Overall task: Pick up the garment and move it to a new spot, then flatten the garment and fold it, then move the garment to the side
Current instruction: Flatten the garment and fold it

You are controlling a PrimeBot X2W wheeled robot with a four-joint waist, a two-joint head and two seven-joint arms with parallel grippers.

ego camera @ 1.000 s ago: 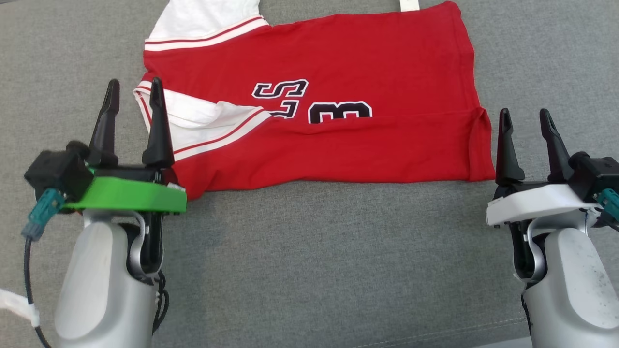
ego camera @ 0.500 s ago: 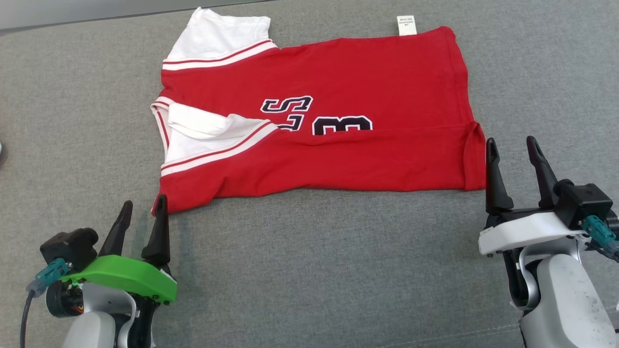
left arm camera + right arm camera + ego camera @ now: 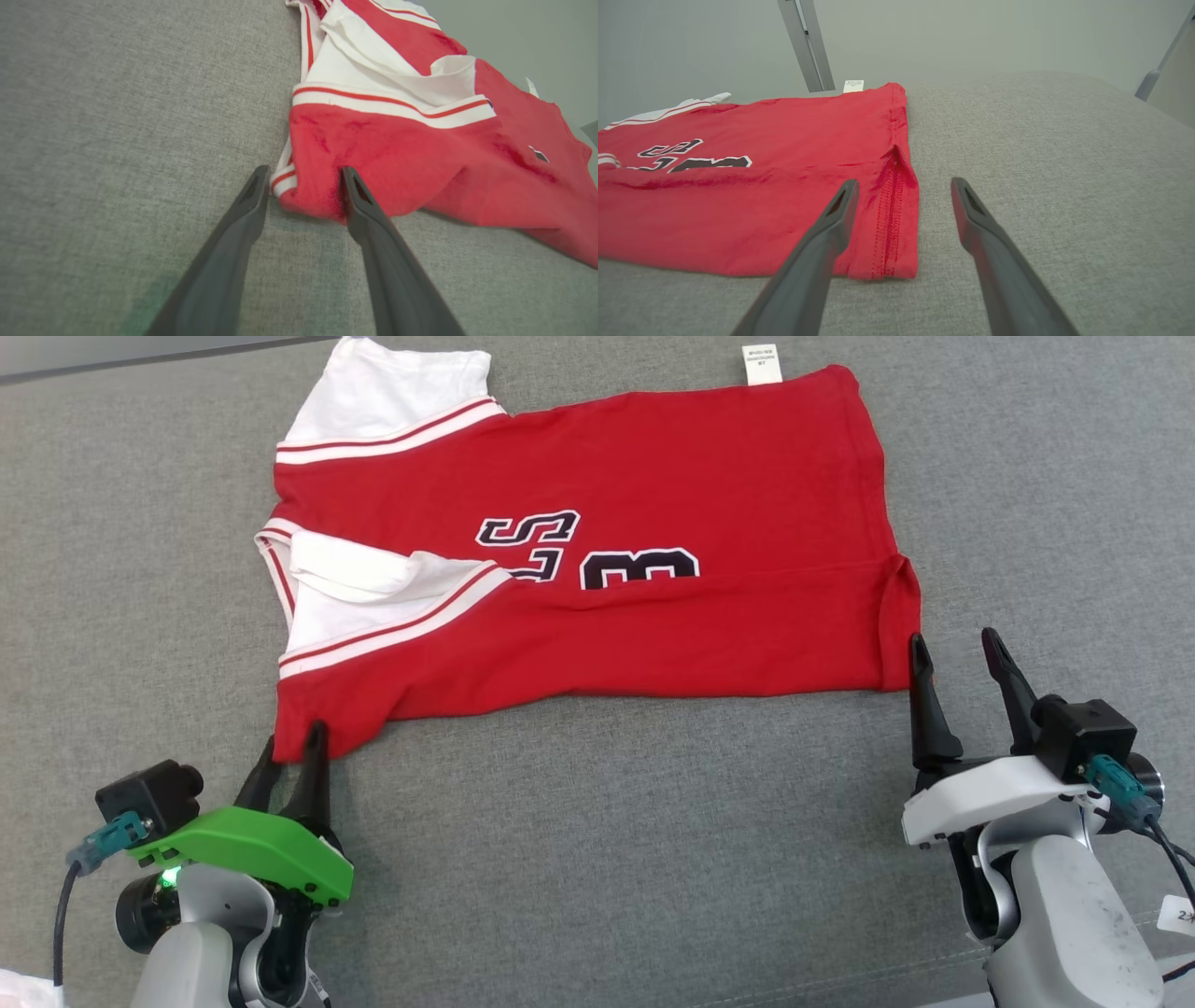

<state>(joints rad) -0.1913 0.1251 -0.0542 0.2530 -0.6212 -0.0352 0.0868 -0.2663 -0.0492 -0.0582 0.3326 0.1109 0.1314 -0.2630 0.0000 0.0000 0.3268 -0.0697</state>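
Soft red jersey (image 3: 597,607) with white sleeves lies folded flat on the nubby grey cushion (image 3: 597,859), left gripper (image 3: 293,735) jaws a bit apart around its rumpled near corner, right gripper (image 3: 954,637) jaws wide, straddling the stitched hem corner.

The red-and-white short-sleeved cloth jersey (image 3: 672,467) is a soft matt knit, with rows of stitching along its hem and flat printed black-and-white lettering (image 3: 597,555). Under it, the wide grey upholstered surface (image 3: 607,859) is a coarser woven cloth, matt and faintly flecked. The left gripper (image 3: 294,737) has long dark matt plastic fingers (image 3: 313,775) and a smooth green plastic shell (image 3: 243,845) with a slight sheen; the right gripper (image 3: 954,639) has a white plastic shell (image 3: 990,793) — its pale forearm casing (image 3: 1074,933) looks smooth but speckled with scuffs
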